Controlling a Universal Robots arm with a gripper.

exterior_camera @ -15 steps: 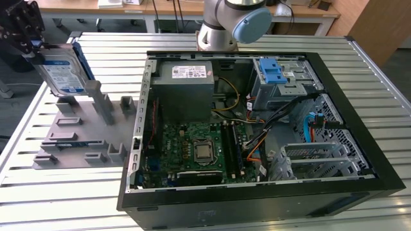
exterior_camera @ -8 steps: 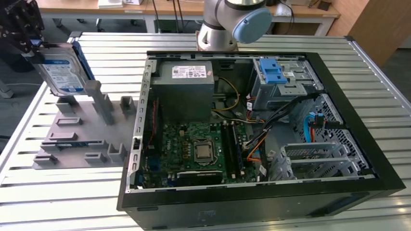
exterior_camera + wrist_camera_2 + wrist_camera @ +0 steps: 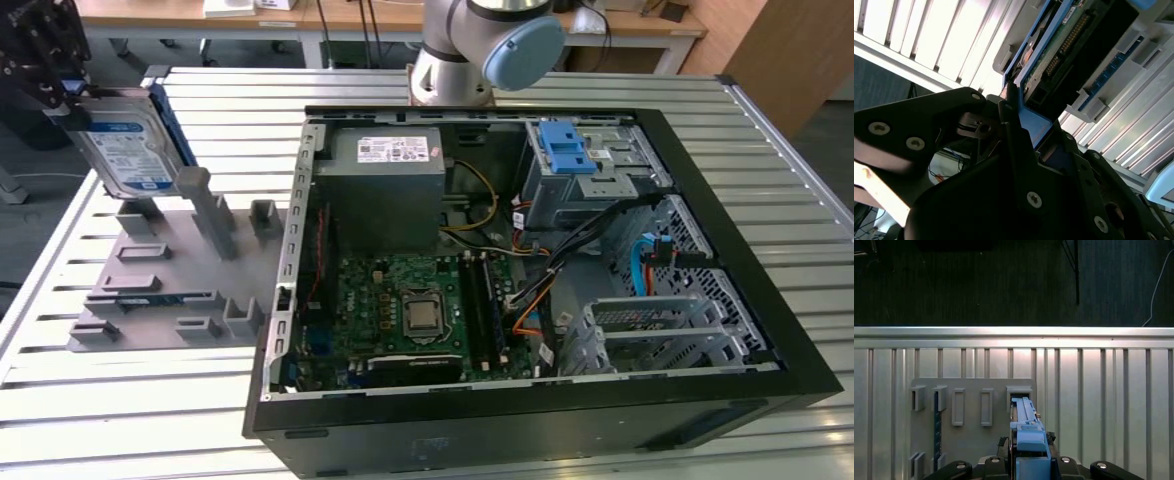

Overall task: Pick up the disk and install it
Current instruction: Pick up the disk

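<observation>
In the exterior view's upper left, the pincer (image 3: 70, 92) is clamped on the disk (image 3: 127, 150), held upright over the grey rack (image 3: 160, 290). Installation in the open computer case (image 3: 534, 400) is not yet done.

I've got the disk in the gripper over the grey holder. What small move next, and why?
Probably a short straight lift. The gripper is shut on the upright disk, whose lower end sits close to the posts of the grey holder. Rising first should avoid snagging them before crossing to the open case at the exterior view's right.
</observation>
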